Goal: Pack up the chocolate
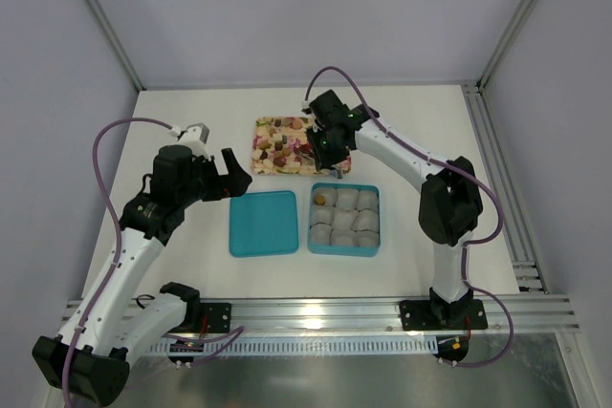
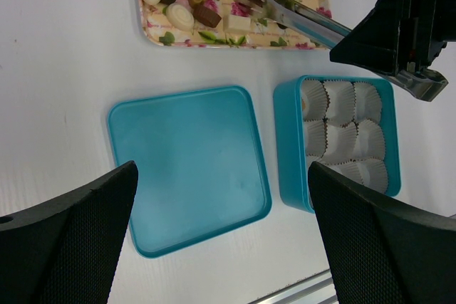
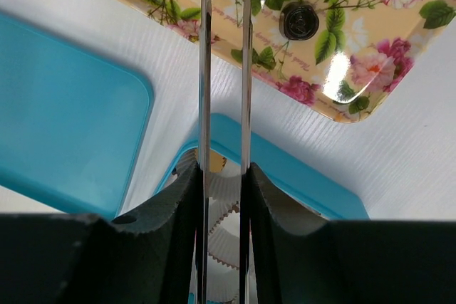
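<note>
Being small, probably light and easily marked, the chocolate (image 2: 206, 16) is best pinched gently across its sides. It lies on the tray (image 2: 153, 33), at the tips of the tongs (image 2: 306, 25) on which the right end effector (image 3: 222, 197) is clamped; the left end effector (image 1: 234, 171) is held wide open over the lid (image 2: 189, 161).

Left arm spread wide, right arm pinching.
In the top view the left arm (image 1: 120, 246) bends up the left side, its left gripper (image 1: 239, 175) gaping fully. The right arm (image 1: 397, 152) reaches to upper centre, its right gripper (image 1: 321, 150) angled down, fingers (image 3: 171, 226) squeezing metal tongs (image 2: 303, 21).
</note>
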Controlling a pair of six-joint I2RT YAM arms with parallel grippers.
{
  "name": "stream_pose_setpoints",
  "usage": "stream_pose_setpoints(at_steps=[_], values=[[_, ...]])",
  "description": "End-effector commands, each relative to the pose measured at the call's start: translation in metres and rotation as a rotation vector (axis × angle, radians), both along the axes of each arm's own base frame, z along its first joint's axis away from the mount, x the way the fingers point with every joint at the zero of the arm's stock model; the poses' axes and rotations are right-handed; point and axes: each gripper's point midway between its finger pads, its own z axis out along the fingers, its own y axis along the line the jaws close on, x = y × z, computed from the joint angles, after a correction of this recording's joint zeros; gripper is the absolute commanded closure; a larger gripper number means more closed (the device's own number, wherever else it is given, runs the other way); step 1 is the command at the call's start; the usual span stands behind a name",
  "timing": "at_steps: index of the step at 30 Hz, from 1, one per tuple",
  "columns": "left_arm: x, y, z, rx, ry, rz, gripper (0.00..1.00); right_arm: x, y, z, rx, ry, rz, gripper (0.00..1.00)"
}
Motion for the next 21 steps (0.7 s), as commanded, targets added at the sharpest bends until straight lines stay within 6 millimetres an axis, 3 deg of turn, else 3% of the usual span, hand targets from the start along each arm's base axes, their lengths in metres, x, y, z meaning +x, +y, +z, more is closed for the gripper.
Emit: stream_pose_setpoints(at_steps=[1,10,13,14,15,21], values=[[0.003,0.001,0.004,0.002,-0.022,0.007,0.00,0.010,0.004,0.028,0.022,-0.077,0.000,0.73],[0.003,0.001,0.004,0.001,-0.023,0.006,0.00,0.008,-0.014,0.082,0.070,-0.179,-0.055,0.74],[0.003,0.001,0.005,-0.002,-0.024,0.007,0.00,-0.001,-0.022,0.096,0.091,-0.194,-0.070,0.74],[0.002,0.001,0.004,-0.002,-0.022,0.004,0.00,-0.006,-0.025,0.092,0.090,-0.180,-0.076,0.74],[0.002,0.001,0.005,-0.003,-0.025,0.002,0.00,-0.010,-0.029,0.103,0.110,-0.202,-0.079,0.74],[0.002,-0.001,0.006,-0.010,-0.025,-0.006,0.00,-0.041,-0.049,0.110,0.129,-0.182,-0.095,0.74]])
